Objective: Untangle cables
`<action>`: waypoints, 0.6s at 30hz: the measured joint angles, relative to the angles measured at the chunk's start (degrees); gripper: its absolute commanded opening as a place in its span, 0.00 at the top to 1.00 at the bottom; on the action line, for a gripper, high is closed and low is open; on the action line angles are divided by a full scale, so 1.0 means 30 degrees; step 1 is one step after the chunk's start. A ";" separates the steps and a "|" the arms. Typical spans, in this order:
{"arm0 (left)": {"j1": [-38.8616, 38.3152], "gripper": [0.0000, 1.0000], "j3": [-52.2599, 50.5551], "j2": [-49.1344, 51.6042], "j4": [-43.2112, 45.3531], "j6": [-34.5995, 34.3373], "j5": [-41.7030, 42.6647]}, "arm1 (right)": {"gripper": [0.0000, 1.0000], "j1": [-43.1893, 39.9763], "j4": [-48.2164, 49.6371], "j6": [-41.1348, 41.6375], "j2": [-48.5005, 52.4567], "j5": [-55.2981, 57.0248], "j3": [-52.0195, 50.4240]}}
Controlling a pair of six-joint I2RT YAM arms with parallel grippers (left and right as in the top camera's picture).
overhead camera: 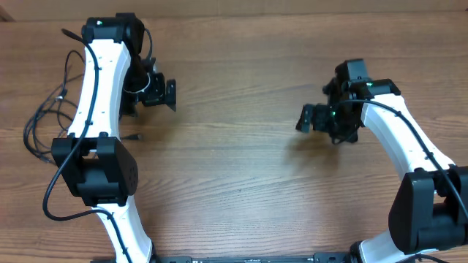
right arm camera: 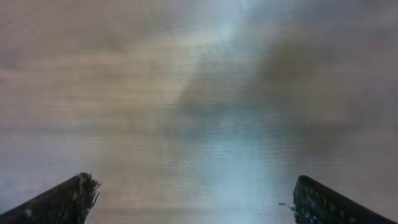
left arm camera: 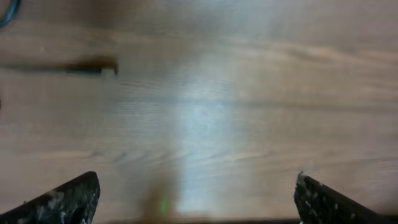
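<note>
Several thin black cables (overhead camera: 45, 117) loop at the far left of the table, partly hidden behind my left arm. One plug end (overhead camera: 134, 136) lies just right of the arm; it also shows blurred in the left wrist view (left arm camera: 93, 67). My left gripper (overhead camera: 164, 93) is open and empty, right of the cables; in its wrist view (left arm camera: 196, 199) only bare wood lies between the fingers. My right gripper (overhead camera: 311, 118) is open and empty over bare wood at the right, far from the cables, as its wrist view (right arm camera: 193, 199) shows.
The wooden table (overhead camera: 234, 168) fills the view. Thicker black arm wiring (overhead camera: 51, 197) loops by the left arm base. A bit of blue cord (left arm camera: 7, 12) shows in the top left corner of the left wrist view.
</note>
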 measured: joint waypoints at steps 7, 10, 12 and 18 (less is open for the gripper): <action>0.0029 0.00 -0.2951 -0.1508 0.0007 0.0000 -0.0525 | 0.00 0.0255 -0.1756 -0.0015 -0.0736 0.1523 -0.0029; 0.0029 0.00 -0.5683 -0.4204 0.2113 0.0000 -0.0860 | 0.00 0.0430 -0.0517 -0.0029 -0.2856 0.2266 -0.0466; 0.0029 0.00 -0.8196 -0.7584 0.4554 0.0000 -0.0991 | 0.00 0.0481 0.0707 -0.0007 -0.4889 0.2565 -0.1515; 0.0029 0.00 -1.5926 -1.5941 1.0841 -0.0007 -0.1530 | 0.00 0.0481 0.3468 -0.0197 -1.1941 0.2936 -0.6645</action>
